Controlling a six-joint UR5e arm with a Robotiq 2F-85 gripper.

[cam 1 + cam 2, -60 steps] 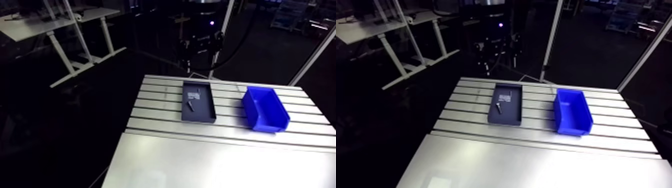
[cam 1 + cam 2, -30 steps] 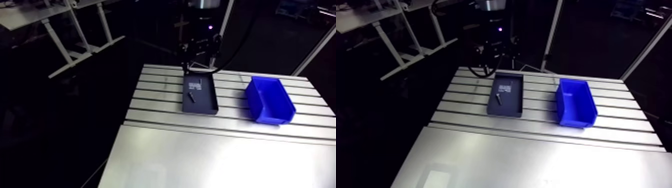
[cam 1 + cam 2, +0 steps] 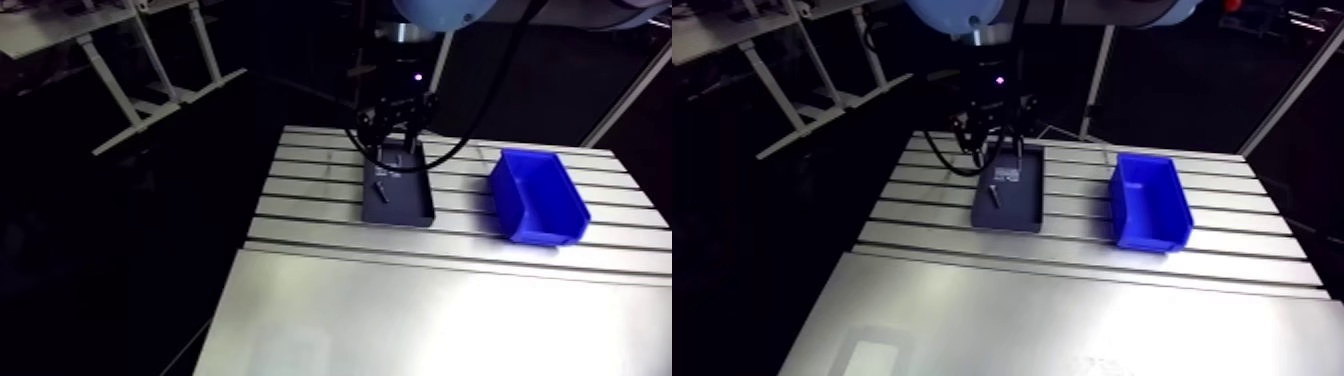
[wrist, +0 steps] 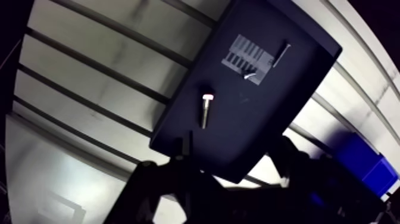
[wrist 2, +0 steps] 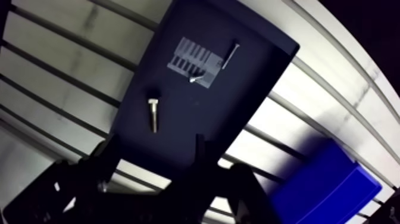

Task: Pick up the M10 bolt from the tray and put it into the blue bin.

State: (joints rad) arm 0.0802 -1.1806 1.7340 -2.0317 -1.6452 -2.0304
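Lower than just before, the gripper [image 4: 235, 152] has come down from behind the table's far edge and now hangs over the far end of the tray [image 4: 297, 77]. The tray, the bolt and the bin lie where they did; the rest of the shift in the arm view is the camera's own.

In the arm view the wrist drops nearly straight from the top edge, below a light-blue joint cap [image 3: 440, 10], with the gripper pointing down at the tray. In the wrist view its two fingers [image 4: 286, 156] stand spread apart with nothing between them, and they are clear of the bolt, which lies ahead of them on the tray floor.

The M10 bolt [image 4: 205, 111] is in the dark tray, lying flat about halfway along its length. It lies nearer the long wall that faces away from the bin. Its bright head points toward the tray's far end, where a pale striped label [image 4: 250, 56] is stuck to the floor. A thin, long fastener [image 4: 281, 53] lies just beside that label, toward the bin-side wall, and a small pale piece [image 4: 250, 75] lies at the label's edge.

The tray sits on the slotted part of the table [image 3: 420, 310], near its far edge and left of the middle. The blue bin [image 3: 550, 230] stands on the same slotted part toward the table's right edge, apart from the tray. Its long sides run roughly parallel to the tray's.
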